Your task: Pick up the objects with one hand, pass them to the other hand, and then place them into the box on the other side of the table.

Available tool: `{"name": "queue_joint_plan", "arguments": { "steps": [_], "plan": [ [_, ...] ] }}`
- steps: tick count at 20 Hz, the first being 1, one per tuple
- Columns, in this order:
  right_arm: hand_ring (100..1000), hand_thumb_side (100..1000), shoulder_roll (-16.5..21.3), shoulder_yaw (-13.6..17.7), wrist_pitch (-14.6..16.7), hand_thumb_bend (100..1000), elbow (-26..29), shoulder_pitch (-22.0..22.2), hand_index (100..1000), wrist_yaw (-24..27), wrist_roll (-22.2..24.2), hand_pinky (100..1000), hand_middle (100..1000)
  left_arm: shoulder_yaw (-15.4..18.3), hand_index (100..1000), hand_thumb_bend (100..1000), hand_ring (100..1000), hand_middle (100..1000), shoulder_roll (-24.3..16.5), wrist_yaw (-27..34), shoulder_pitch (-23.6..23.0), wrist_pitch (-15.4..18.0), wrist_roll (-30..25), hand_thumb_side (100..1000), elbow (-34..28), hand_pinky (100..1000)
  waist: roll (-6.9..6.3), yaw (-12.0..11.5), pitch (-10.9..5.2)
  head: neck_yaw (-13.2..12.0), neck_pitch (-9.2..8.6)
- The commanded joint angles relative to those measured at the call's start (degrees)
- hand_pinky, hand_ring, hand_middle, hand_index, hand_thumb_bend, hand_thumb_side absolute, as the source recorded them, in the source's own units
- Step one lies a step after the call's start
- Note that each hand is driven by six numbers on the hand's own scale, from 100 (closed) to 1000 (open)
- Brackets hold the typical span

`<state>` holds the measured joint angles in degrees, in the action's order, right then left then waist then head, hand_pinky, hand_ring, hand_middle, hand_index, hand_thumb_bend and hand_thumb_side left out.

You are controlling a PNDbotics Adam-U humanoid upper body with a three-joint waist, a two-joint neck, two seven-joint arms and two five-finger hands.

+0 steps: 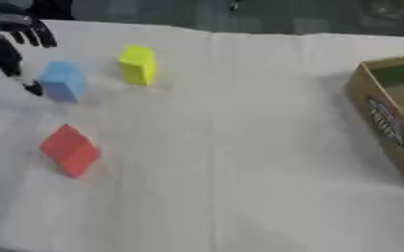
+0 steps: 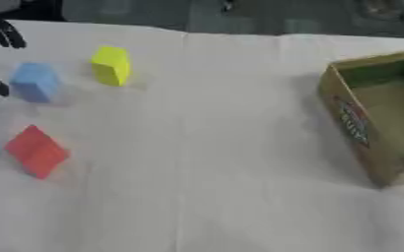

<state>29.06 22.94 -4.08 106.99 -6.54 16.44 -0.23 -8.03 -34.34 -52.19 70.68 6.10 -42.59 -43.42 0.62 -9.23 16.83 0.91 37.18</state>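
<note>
Far left, left hand (image 1: 12, 42) spread beside blue block (image 1: 64, 81); clumsy closing could knock it toward yellow block (image 1: 138, 65).

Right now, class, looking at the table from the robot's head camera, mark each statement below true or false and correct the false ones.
1. Three blocks lie on the table: a blue block, a yellow block and a red block. True.
2. The red block is inside the cardboard box. False: it lies on the white cloth at the left, far from the box.
3. The left hand is beside the blue block with fingers spread, holding nothing. True.
4. The box stands at the table's left side. False: it stands at the right.
5. The yellow block is stacked on the blue block. False: they stand apart, side by side.
</note>
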Motion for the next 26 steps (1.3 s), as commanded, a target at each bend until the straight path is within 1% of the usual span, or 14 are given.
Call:
{"name": "queue_joint_plan", "arguments": {
  "steps": [1,3,9,13,19,25,26],
  "plan": [
    [764,607,1.38,0.35,0.12,100,0.46,-0.52,792,-0.21,0.22,1000,773,1.37,821,786,835,767,-0.4,-2.45,1.27,-0.02,1.67,100,0.29,870,0.02,0.15,-1.34,-0.78,-0.18],
    [764,607,1.32,0.35,0.11,100,0.46,-0.61,792,-0.18,0.22,1000,773,1.72,820,790,835,767,-0.03,-4.39,1.21,-0.36,2.71,100,0.84,871,0.08,0.25,-1.24,-0.91,-0.12],
    [765,608,1.11,0.2,0.19,100,0.39,-0.75,792,-0.28,0.46,1000,774,4.15,817,760,832,764,1.87,-9.41,1.59,-2.31,7.32,100,4.26,866,0.41,0.42,-0.97,-1.36,-0.06],
    [765,608,0.97,0.15,0.25,100,0.34,-0.89,792,-0.36,0.57,1000,774,5.78,816,750,833,763,3.06,-11.58,1.99,-4.04,8.48,100,6.9,866,0.58,0.56,-0.77,-1.68,-0.22],
    [765,609,0.8,0.0,0.31,100,0.29,-1.18,792,-0.42,0.76,1000,774,8.07,813,728,830,759,4.22,-13.62,2.23,-6.72,10.9,100,8.81,861,0.8,0.87,-0.42,-2.19,-0.37],
    [765,609,0.69,-0.09,0.37,100,0.26,-1.32,793,-0.55,0.94,1000,774,8.66,805,695,822,751,4.62,-13.98,2.29,-7.6,11.94,100,9.56,855,0.94,1.03,-0.16,-2.52,-0.56],
    [765,609,0.67,-0.12,0.38,100,0.25,-1.34,793,-0.56,0.97,1000,774,8.76,803,677,821,749,4.7,-14.14,2.29,-7.74,12.06,100,9.61,854,0.97,1.07,-0.12,-2.62,-0.59]
  ]
}}
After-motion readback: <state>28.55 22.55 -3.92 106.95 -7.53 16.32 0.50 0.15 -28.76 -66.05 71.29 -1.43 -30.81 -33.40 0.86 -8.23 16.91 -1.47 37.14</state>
